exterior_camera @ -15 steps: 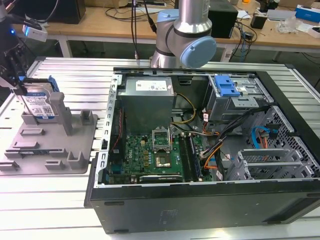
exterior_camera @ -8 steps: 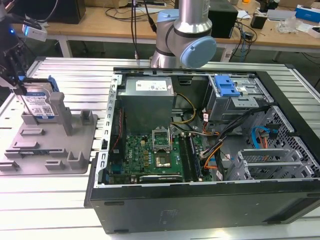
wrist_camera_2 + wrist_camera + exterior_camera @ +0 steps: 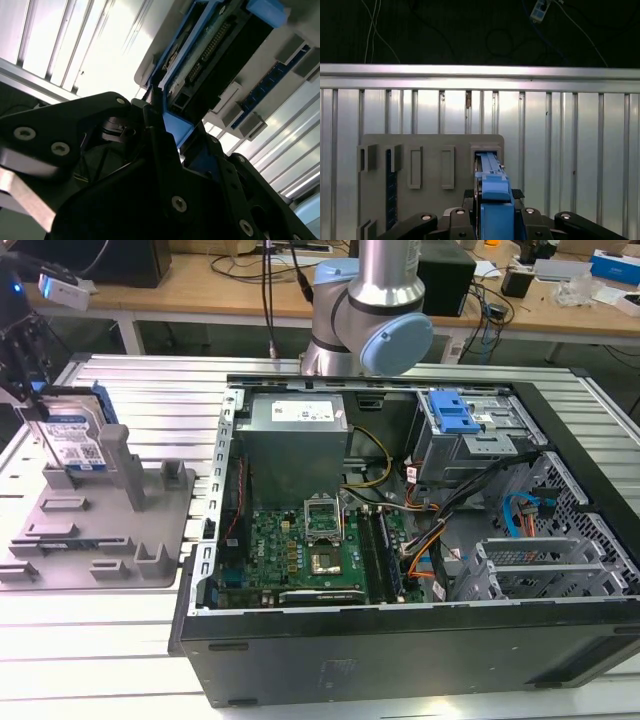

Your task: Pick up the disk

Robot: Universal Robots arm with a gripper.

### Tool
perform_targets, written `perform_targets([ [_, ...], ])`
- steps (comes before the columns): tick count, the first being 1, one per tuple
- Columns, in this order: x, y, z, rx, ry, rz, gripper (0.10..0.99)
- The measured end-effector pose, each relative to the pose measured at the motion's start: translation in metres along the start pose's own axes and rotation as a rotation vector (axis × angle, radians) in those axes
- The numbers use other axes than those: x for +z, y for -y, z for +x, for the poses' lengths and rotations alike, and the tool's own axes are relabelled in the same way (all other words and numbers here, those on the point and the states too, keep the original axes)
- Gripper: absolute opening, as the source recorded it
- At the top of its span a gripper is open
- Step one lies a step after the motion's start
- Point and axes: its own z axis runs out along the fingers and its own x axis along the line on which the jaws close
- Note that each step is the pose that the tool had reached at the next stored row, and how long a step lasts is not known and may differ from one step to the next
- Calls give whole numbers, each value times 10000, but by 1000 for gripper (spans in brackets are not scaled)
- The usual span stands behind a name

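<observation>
Here, pincer point(image 3: 492, 220) grips disk point(image 3: 75, 435) above ribbed table point(image 3: 150, 380).

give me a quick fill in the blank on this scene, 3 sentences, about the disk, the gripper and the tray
1. The gripper is shut on the ____, which has blue side rails.
2. The disk stands on edge in a slot of the grey ____ at the exterior view's left.
3. To the exterior view's right of the fixture tray lies an open computer case with a ____ circuit board inside.

Missing words: disk; fixture tray; green
</observation>
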Motion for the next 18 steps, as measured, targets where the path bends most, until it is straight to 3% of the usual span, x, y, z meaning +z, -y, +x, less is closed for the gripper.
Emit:
perform_targets([
  [4, -143, -3, 1, -1, 10, 0, 369],
  [10, -522, -12, 6, -2, 58, 0, 369],
  [18, -915, -22, 13, -4, 130, 3, 369],
])
